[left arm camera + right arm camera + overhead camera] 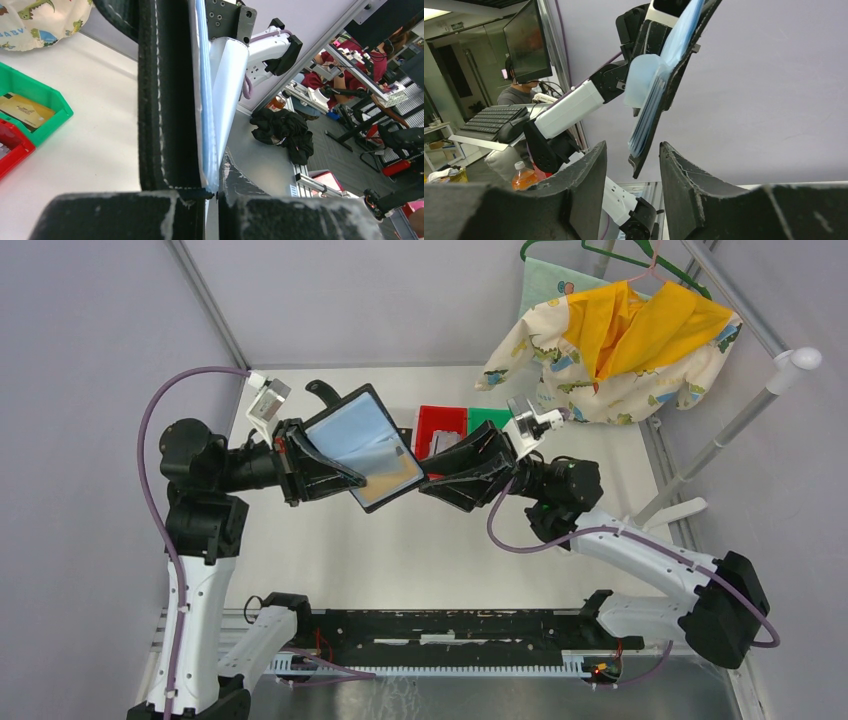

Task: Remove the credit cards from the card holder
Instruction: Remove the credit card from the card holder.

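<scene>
Card holder [355,440] held open in the air, right pincer [632,150] released at its edge.
The left pincer [212,197] is clenched on the holder, lifting it above the desk [400,550], left of centre. The right pincer's jaws stand apart around its right edge, grasping nothing. A tan-gold credit card [22,110] lies in the far green bin [50,97]. Closing here could pinch cover and pocket rather than a card, and pulling might twist the holder loose.

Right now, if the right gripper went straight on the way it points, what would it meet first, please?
Most likely the card holder, held open in the air by the left gripper: its edge lies just ahead, between the right gripper's open fingers, though depth is unclear.
</scene>
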Motion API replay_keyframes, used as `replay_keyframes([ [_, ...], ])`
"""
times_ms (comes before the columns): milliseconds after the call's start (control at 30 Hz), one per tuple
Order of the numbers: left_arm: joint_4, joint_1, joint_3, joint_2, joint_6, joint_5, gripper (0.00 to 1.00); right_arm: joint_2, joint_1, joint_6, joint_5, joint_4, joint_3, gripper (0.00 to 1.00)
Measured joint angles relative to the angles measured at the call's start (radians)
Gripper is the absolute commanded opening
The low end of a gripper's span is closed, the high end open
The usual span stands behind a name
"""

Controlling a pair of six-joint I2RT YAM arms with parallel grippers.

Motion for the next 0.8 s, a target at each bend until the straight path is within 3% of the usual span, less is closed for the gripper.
replay_keyframes([
  [367, -0.002, 0.000, 0.018, 0.000, 0.007, 0.000, 0.02, 0.025, 0.000, 0.005, -0.003, -0.015, 0.015, 0.27],
  [500, -0.002, 0.000, 0.020, 0.000, 0.007, 0.000, 0.02, 0.026, 0.000, 0.005, -0.004, -0.020, 0.021, 0.28],
  [667, -0.002, 0.000, 0.022, -0.001, 0.007, 0.000, 0.02, 0.031, 0.000, 0.016, -0.002, -0.031, 0.034, 0.43],
  [800, -0.005, 0.000, 0.022, -0.004, 0.019, 0.001, 0.02, 0.049, 0.000, 0.043, -0.003, -0.026, 0.048, 0.40],
])
